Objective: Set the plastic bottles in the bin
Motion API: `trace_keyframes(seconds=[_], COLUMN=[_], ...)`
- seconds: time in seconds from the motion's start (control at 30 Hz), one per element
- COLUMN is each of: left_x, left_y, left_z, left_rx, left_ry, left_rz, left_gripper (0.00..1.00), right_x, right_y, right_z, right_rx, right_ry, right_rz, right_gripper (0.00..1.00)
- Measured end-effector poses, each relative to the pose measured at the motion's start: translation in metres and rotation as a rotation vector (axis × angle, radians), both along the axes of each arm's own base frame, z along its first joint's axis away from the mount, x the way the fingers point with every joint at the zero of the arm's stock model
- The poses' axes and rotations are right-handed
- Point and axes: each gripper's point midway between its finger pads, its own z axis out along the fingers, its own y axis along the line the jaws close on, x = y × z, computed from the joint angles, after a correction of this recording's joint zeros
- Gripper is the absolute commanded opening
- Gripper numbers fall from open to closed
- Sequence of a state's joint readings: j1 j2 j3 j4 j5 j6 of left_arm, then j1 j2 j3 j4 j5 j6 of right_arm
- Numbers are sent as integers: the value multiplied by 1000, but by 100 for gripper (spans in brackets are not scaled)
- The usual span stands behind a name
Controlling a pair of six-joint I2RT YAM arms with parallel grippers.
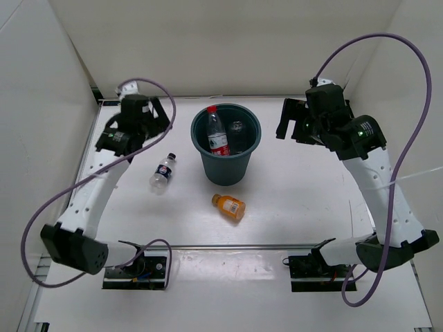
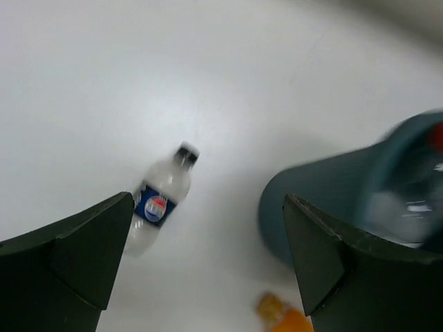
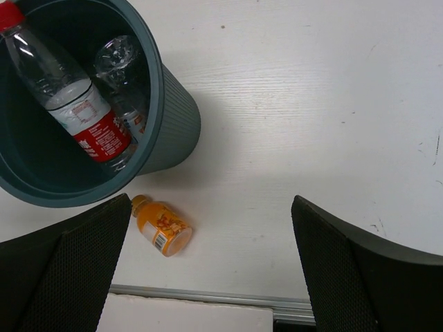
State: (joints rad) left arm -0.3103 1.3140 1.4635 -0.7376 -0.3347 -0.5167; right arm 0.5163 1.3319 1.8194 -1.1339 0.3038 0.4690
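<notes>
Bin (image 1: 225, 169): upright mid-desk in top view, dark teal, wide rim, walls tapering down. Inside: red-capped bottle (image 1: 217, 131) leaning, cap toward far-left rim; plain clear bottle (image 1: 237, 130) just right of it. Outside, on desk (image 1: 297, 194): blue-label bottle (image 1: 163, 173) lying left of bin, apart from it, cap pointing far; orange bottle (image 1: 229, 207) lying on near side of bin, also apart. Arms reaching to far end, one on either side of bin.

Left wrist view, blurred: left fingers (image 2: 76, 256) spread wide, nothing between, clear of desk. Blue-label bottle down on desk past them, black cap, blue label round middle. Bin at right, red cap showing over rim. Orange bottle cut off by bottom edge.

Right wrist view: right fingers (image 3: 69, 270) spread wide too, gripping nothing. Bin at top left, seen from above: red-capped bottle slanted inside, red label low on body, plain clear bottle tight beside it. Orange bottle on its side on desk, close to bin's base, cap toward bin.
</notes>
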Motion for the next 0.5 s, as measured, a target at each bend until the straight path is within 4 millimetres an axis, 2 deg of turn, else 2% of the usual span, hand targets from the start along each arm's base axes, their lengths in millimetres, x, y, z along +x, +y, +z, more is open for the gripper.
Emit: trace_keyframes(seconds=[0.03, 0.1, 0.17, 0.23, 0.3, 0.5], left_x=[0, -6, -20, -32, -34, -7], left_y=[1, 0, 1, 8, 17, 42], left_z=[-29, -101, -164, -201, -218, -253], left_rx=[-1, 10, 23, 39, 43, 56], left_ry=[63, 244, 415, 520, 571, 619], left_rz=[-14, -45, -67, -73, -67, -20], left_gripper=[100, 100, 100, 100, 100, 100], right_x=[0, 0, 1, 1, 2, -1], right_y=[0, 2, 4, 5, 5, 2], right_z=[0, -1, -2, -3, 0, 6], right_rx=[1, 4, 6, 1, -2, -3], right_ry=[1, 7, 11, 13, 11, 0], right_rz=[2, 10, 15, 20, 31, 46], right_gripper=[100, 100, 100, 100, 100, 100])
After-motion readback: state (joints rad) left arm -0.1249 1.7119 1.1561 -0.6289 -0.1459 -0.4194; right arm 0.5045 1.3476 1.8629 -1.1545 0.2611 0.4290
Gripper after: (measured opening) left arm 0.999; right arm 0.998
